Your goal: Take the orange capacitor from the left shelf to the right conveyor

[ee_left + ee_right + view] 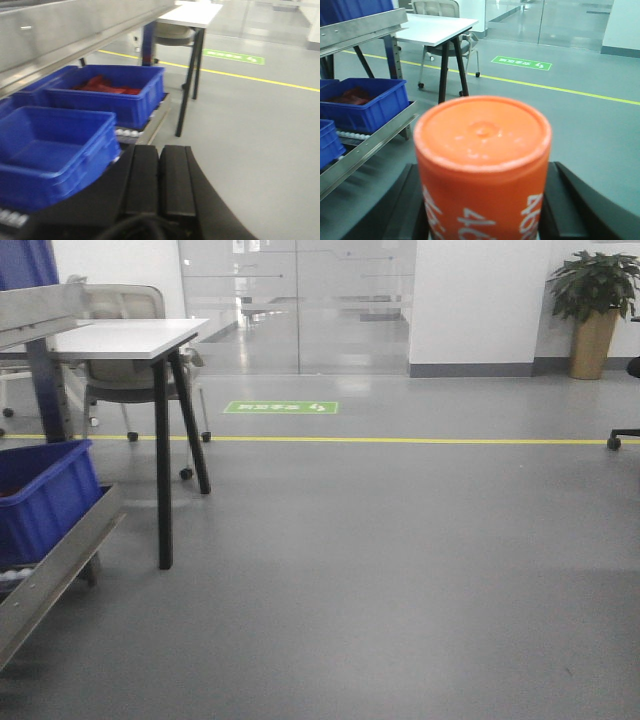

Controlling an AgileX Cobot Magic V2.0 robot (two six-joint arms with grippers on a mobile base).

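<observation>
The orange capacitor [482, 150], with white "4680" on its side, fills the right wrist view and stands upright between the black fingers [407, 205] of my right gripper [482, 210], which is shut on it. It hangs over the grey floor, to the right of the left shelf [360, 27], a shiny steel ledge on perforated uprights. The same shelf shows in the left wrist view [60, 30] and at the front view's left edge [35, 315]. My left gripper [160, 175] is shut with nothing in it, its pads pressed together, low beside the blue bins. The right conveyor is out of view.
Blue bins [55, 145] sit on a roller rack [50, 575] under the shelf; one bin [107, 92] holds red parts. A white table [130, 337] on black legs and a chair [125, 305] stand behind. A yellow line [400, 440] crosses the grey floor. A potted plant [592, 310] is at the far right.
</observation>
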